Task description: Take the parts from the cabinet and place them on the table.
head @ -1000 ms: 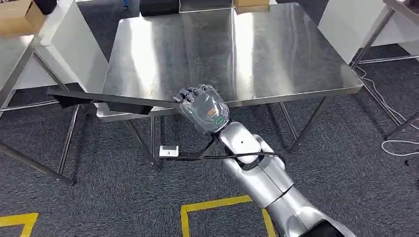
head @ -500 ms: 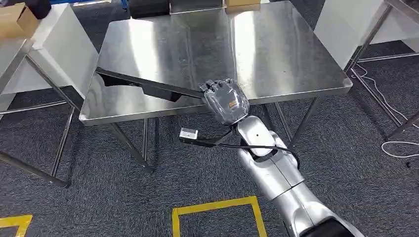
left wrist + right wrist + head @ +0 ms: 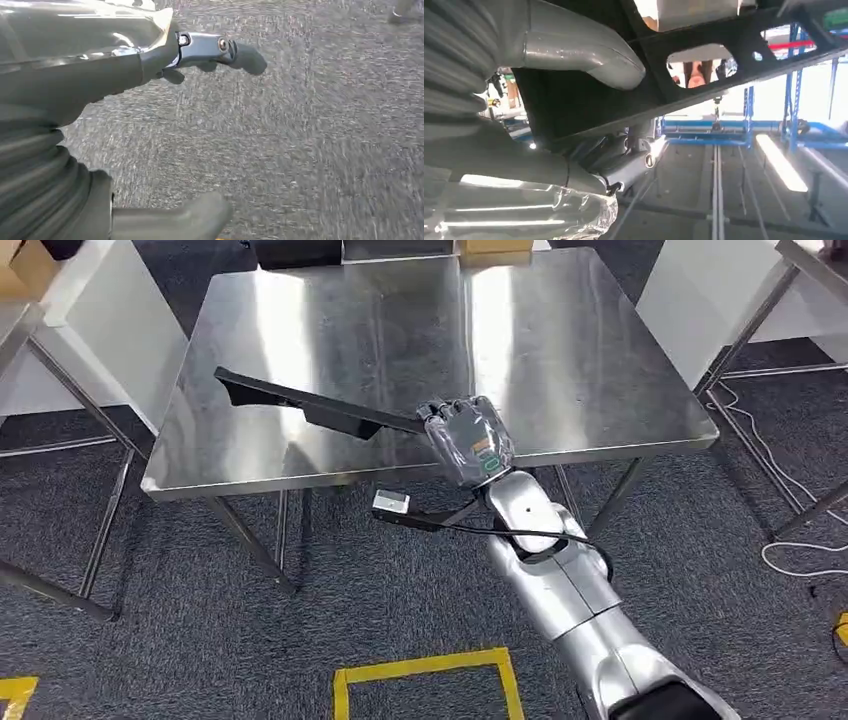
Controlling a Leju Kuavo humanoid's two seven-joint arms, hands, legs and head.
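My right hand [image 3: 466,440] grips one end of a long black plastic part [image 3: 305,407], which reaches out to the left over the front half of the steel table [image 3: 590,350]. The part hangs just above the tabletop and its reflection shows beneath it. In the right wrist view the thumb [image 3: 579,47] and fingers [image 3: 624,167] wrap the black part [image 3: 724,55], which has cut-out holes. My left hand [image 3: 75,100] hangs over grey carpet with its fingers [image 3: 220,50] apart and nothing in them.
A white bench [image 3: 90,330] with metal legs stands left of the table, and another frame [image 3: 760,310] stands right. Boxes [image 3: 495,246] sit at the table's far edge. Cables [image 3: 800,550] lie on the carpet at right. Yellow floor tape [image 3: 430,665] marks the floor near my feet.
The view has shifted as I closed on the table. My right hand carried the black part from the table's front edge further in over the tabletop.
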